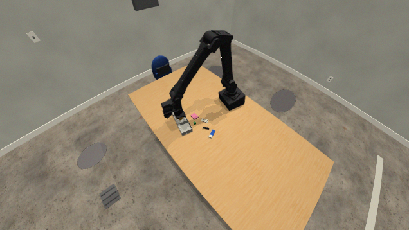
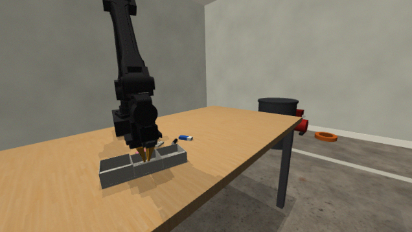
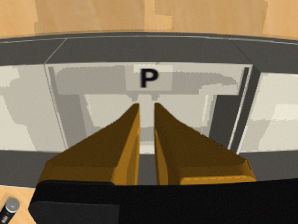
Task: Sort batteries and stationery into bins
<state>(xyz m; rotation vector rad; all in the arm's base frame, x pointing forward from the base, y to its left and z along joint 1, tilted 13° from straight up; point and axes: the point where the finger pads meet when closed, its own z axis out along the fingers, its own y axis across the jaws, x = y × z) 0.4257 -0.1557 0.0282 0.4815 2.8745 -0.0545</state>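
Observation:
A row of three grey bins [image 2: 142,165] stands on the wooden table; it also shows in the top view [image 1: 183,126]. My gripper [image 2: 146,158] is slightly open, with nothing between its amber fingers, and its tips reach down into the middle bin. In the wrist view the fingers point at that bin's floor below the label P [image 3: 148,78]. A small dark battery [image 3: 8,211] lies on the table outside the bins at the lower left. A pink eraser [image 1: 194,116] lies just beside the bins. A blue and white item [image 1: 211,133] lies farther out.
A green ball [image 1: 195,123], a small white piece [image 1: 204,121] and a small black piece [image 1: 205,128] lie between the bins and the blue and white item. The arm's base [image 1: 231,97] stands at the table's far side. The near table edge [image 2: 227,175] is close to the bins.

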